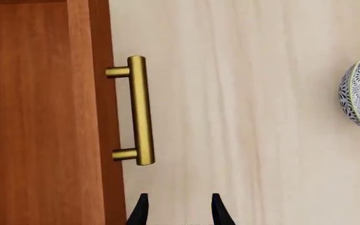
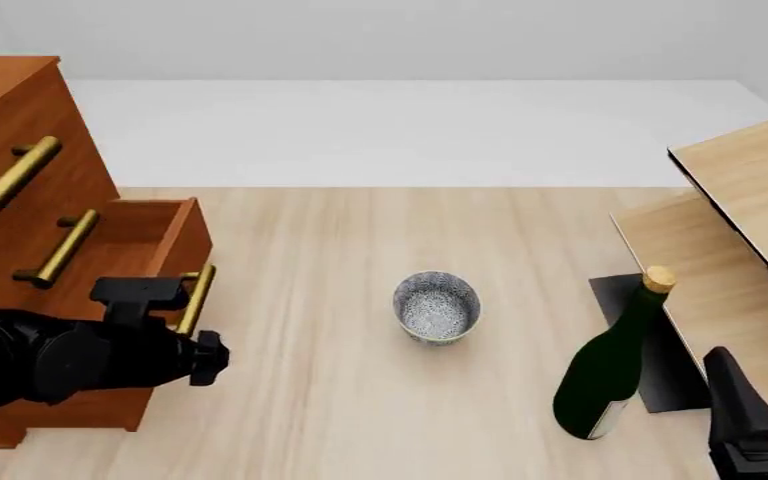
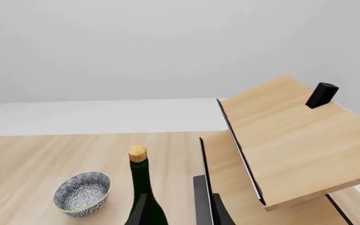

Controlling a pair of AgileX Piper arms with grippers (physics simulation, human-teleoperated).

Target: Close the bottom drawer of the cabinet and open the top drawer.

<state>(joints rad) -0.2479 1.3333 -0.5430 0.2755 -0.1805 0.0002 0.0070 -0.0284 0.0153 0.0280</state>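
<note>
Black fingertips of the left gripper [image 1: 178,212] are spread apart, holding nothing, just short of the bottom drawer [image 2: 157,235], which sticks out of the cabinet [image 2: 11,130]. Its brass handle [image 1: 139,110] looks hard and smooth; pushing the stiff wooden front should slide it shut.

The right gripper [image 3: 176,211] also looks spread apart, near the green bottle [image 2: 611,370].

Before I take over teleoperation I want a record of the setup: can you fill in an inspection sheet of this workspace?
Surface: pale wood table, bare patches visible.
Job's things: cabinet at left; bottom drawer pulled out; top drawer shut.
Clutter: patterned bowl mid-table; corked green bottle upright; light-wood shelf boards at right.
Claws: left claw open, near the brass handle, not on it; right claw open, holding nothing.
Cables: nothing seen.
Surroundings: plain grey backdrop.
</note>
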